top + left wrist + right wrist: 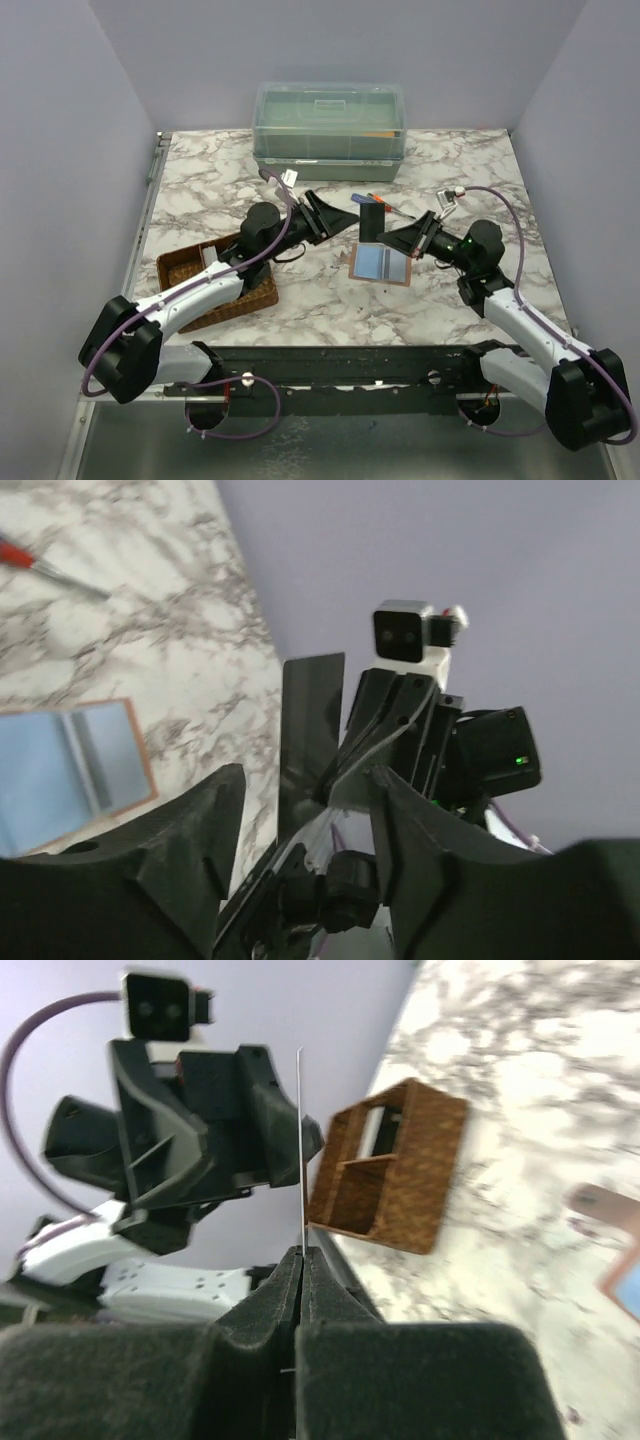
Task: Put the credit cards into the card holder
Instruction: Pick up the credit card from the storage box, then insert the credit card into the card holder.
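- Right end effector point(388, 237): jaws pinched tight on one end of a dark thin rectangular card point(372, 218), held upright above the marble surface point(300, 300).
- Left end effector point(348, 216): jaws partly parted, gripping nothing, just beside the card.
- Pinkish-tan leather card holder point(355, 266) lies open on the surface below the card, light blue showing inside.

From the right wrist I get the dark card point(301, 1150) edge-on only, its lower end buried between my right gripper's point(301, 1257) pinched pads; its face I cannot read. The card holder point(612, 1235) there is a blur, cut by the right edge. Overhead, my left arm point(195, 295) covers part of the woven tray point(178, 272), and the lidded box's point(330, 125) contents are too hazy to tell. On the left wrist the screwdriver point(50, 570) runs off the top-left corner.
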